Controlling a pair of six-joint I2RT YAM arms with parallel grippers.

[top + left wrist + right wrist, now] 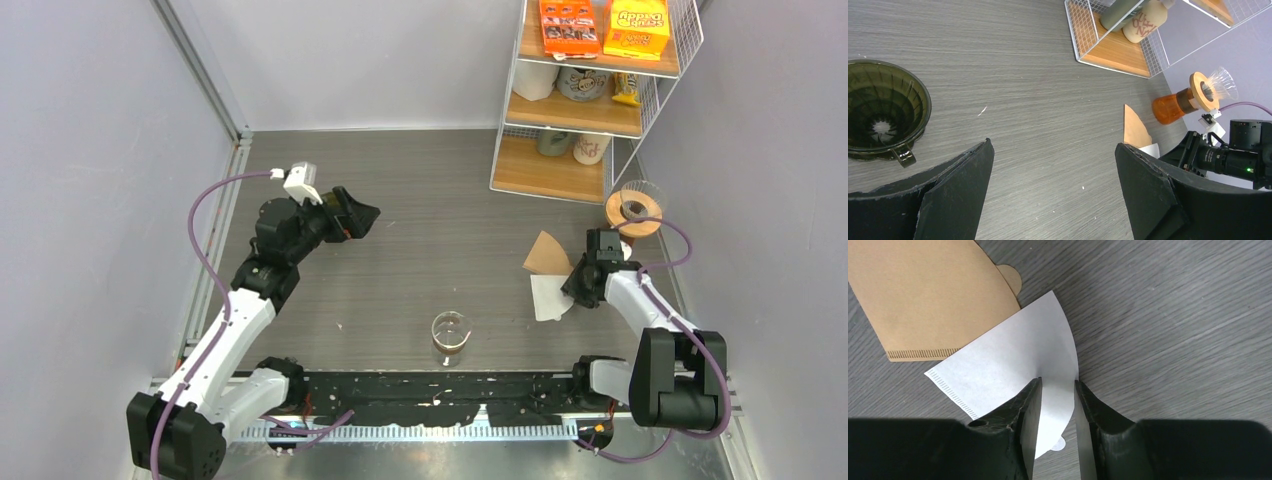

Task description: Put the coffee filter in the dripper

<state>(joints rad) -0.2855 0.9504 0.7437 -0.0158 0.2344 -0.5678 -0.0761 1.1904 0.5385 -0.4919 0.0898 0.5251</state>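
A white paper coffee filter (1013, 360) lies flat on the table, partly overlapping a brown filter (933, 295). My right gripper (1058, 381) is down at the white filter's curved edge. Its jaws stand a narrow gap apart with the paper showing between them. In the top view the white filter (548, 297) lies just left of the right gripper (572, 290). The dark glass dripper (450, 335) stands by my left gripper, and shows at the left of the left wrist view (883, 110). My left gripper (365, 213) is wide open, empty, raised at the left.
A wire shelf rack (590, 100) with boxes and cups stands at the back right. A second clear dripper with a wooden collar (633, 210) sits on an orange bottle beside the rack, just behind the right arm. The brown filter (546, 255) lies behind the white one.
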